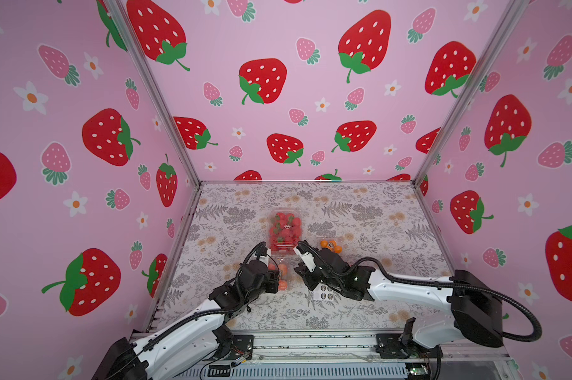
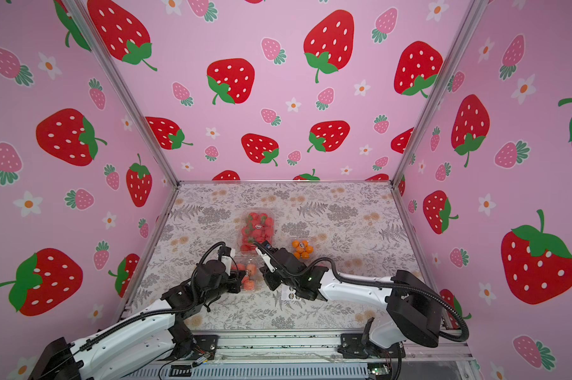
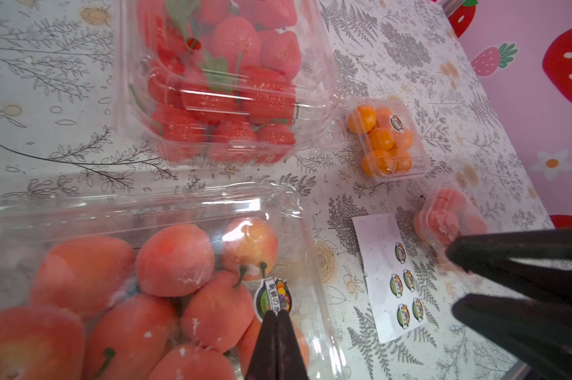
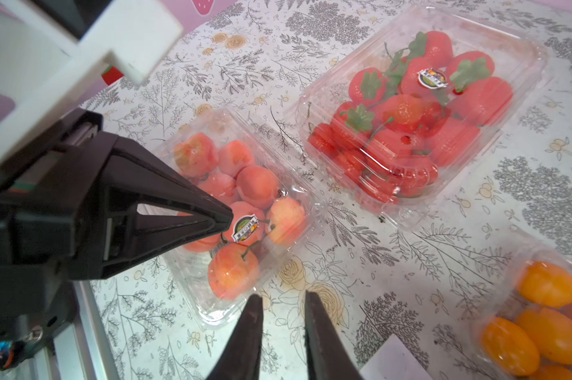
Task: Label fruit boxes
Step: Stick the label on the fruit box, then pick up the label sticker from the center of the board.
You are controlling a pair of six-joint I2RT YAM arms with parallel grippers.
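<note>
Closed, the left end effector touched its tips to a sticker on the large peach box directly beneath, whose long axis ran left to right; the right end effector, jaws apart and empty, hovered just right of it.

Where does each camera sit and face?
Top views: above the robot's base, facing down at the table; left arm and right arm show.
Left wrist: on left arm, facing the large peach box; shut left claw and right claw show.
Right wrist: on right arm, facing the strawberry box; open right claw and left claw show.
Shared: both wrist views show the large peach box's sticker.
</note>
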